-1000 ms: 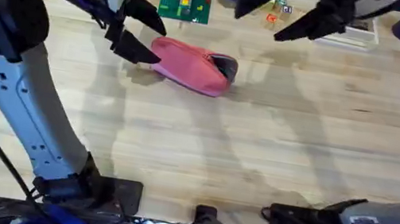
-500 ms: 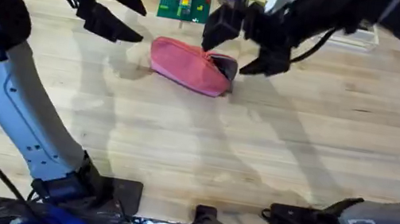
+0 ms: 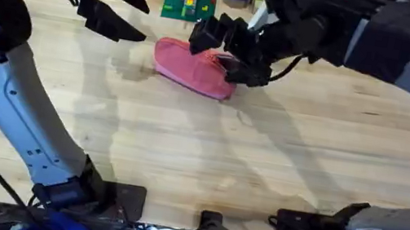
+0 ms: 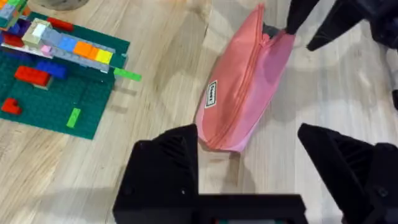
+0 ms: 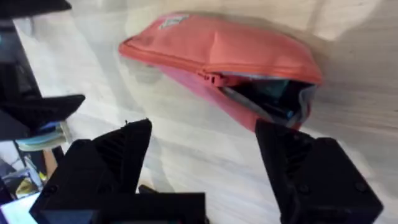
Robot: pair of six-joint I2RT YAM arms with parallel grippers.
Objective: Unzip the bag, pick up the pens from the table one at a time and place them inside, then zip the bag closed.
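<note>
At the bag's (image 5: 217,53) half-open end, right tool (image 3: 227,52) hovers, spread; left tool (image 3: 118,10), spread, stands aside. Advise pinching the zipper pull (image 5: 211,77) squarely before drawing.

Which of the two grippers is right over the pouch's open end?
The right gripper, open, hangs over the pink bag's unzipped end, where dark lining shows. The left gripper, also open, sits beyond the bag's closed end, apart from it.
</note>
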